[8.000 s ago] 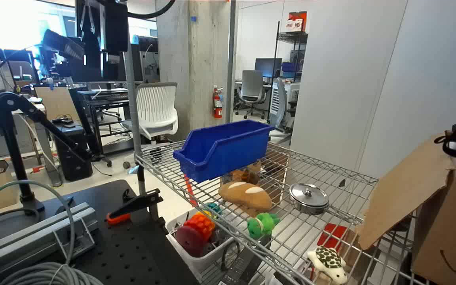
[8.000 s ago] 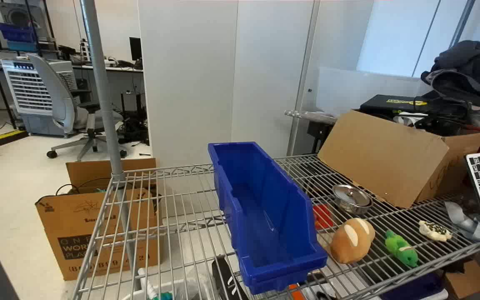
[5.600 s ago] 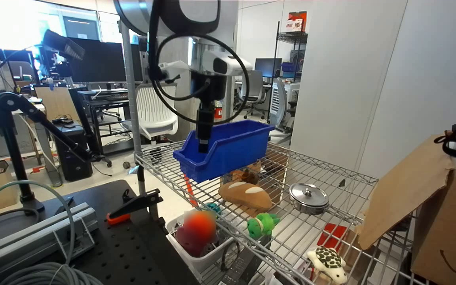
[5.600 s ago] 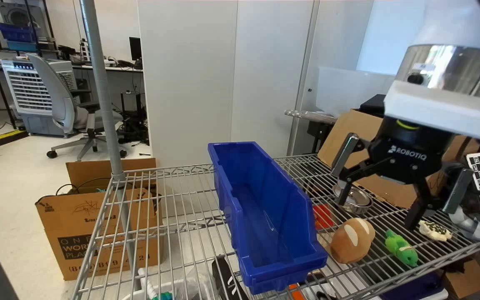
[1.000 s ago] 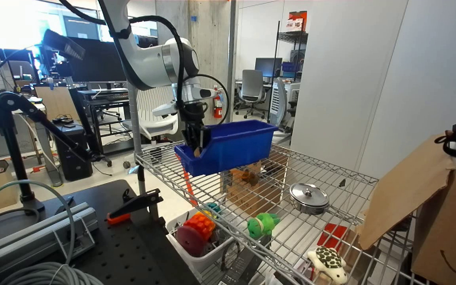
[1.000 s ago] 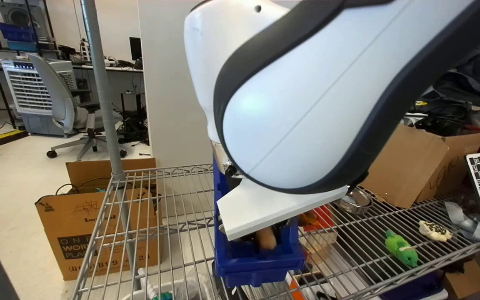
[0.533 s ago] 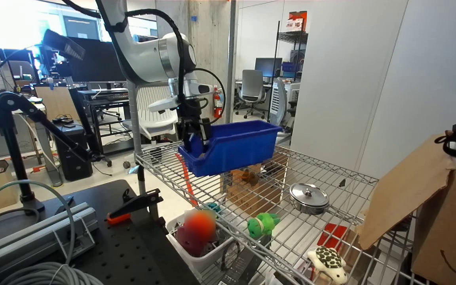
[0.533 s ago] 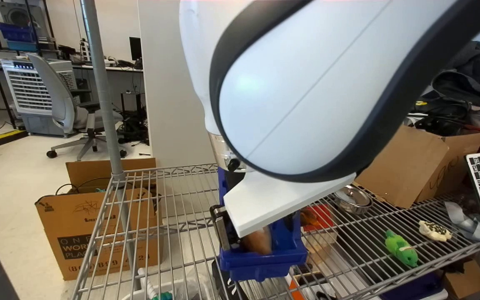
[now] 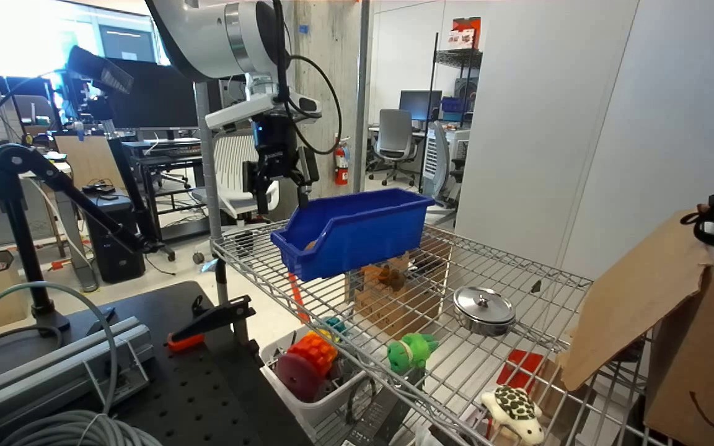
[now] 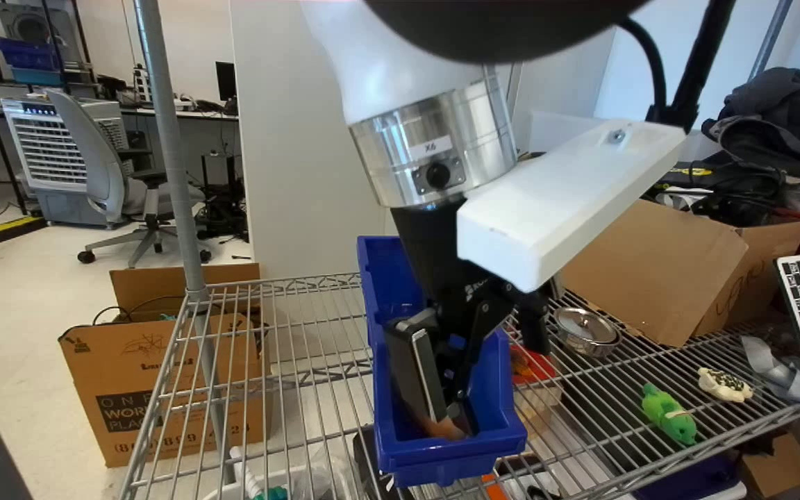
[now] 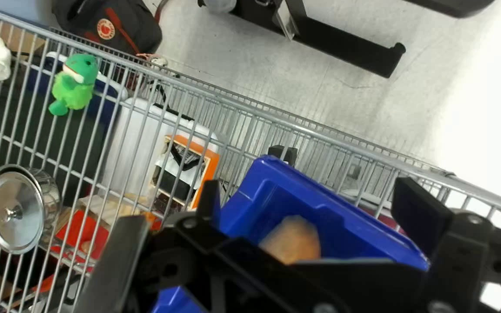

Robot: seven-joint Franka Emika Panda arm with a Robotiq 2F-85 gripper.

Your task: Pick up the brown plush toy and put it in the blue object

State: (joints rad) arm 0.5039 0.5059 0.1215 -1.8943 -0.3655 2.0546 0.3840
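Observation:
The brown plush toy (image 9: pixel 310 245) lies inside the blue bin (image 9: pixel 366 238), near its low front lip; only a small tan part shows over the edge. In the other exterior view, the toy (image 10: pixel 443 428) is partly hidden behind a finger, inside the bin (image 10: pixel 452 458). In the wrist view, the toy (image 11: pixel 293 241) is blurred inside the bin (image 11: pixel 276 176), partly covered by gripper parts. My gripper (image 9: pixel 282 207) is open and empty above the bin's front end, apart from the toy. Its spread fingers also show in the wrist view (image 11: pixel 314 206).
The bin stands on a wire shelf (image 9: pixel 487 263). A lidded metal pot (image 9: pixel 484 310), a green toy (image 9: pixel 411 352), a turtle toy (image 9: pixel 514 412) and a cardboard box (image 9: pixel 691 347) are on the shelf. A grey post (image 9: pixel 208 136) rises at its corner.
Seconds ago the toy lay on the shelf beside the bin. Since one second ago, my gripper has opened, let go of the toy inside the bin, and risen. The bin has shifted slightly.

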